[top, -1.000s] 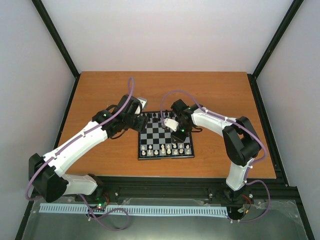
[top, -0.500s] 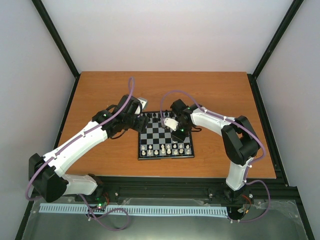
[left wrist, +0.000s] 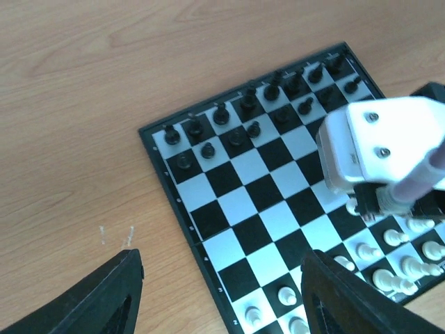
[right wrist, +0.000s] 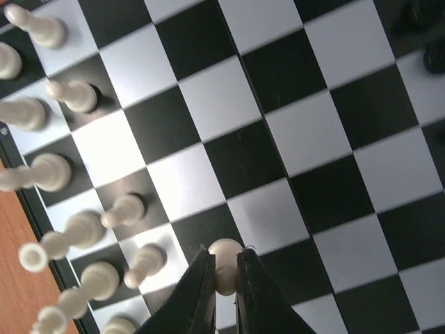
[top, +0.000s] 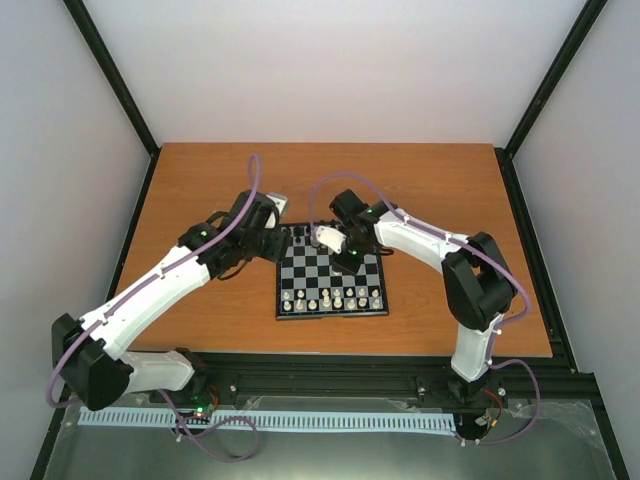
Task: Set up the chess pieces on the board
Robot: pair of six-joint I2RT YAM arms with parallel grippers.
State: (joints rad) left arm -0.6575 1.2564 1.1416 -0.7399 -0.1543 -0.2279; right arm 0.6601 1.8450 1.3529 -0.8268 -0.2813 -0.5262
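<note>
The board [top: 331,272] lies at the table's middle. Black chess pieces [top: 325,232] stand along its far rows and cream-white chess pieces [top: 330,298] along its near rows. My right gripper [top: 347,262] hangs over the board's middle. In the right wrist view it [right wrist: 224,280] is shut on a cream-white pawn [right wrist: 224,256], held above the squares next to the white rows [right wrist: 76,229]. My left gripper [top: 272,240] is at the board's far left corner. In the left wrist view it [left wrist: 222,292] is open and empty over the board's edge [left wrist: 174,209].
The right arm's white wrist housing [left wrist: 375,149] hangs over the board in the left wrist view. Bare wooden table [top: 420,190] surrounds the board. A black frame [top: 520,230] and pale walls bound the table.
My right gripper has moved left and slightly away over the board, and has shut on the pawn. My left arm has shifted a little to the left.
</note>
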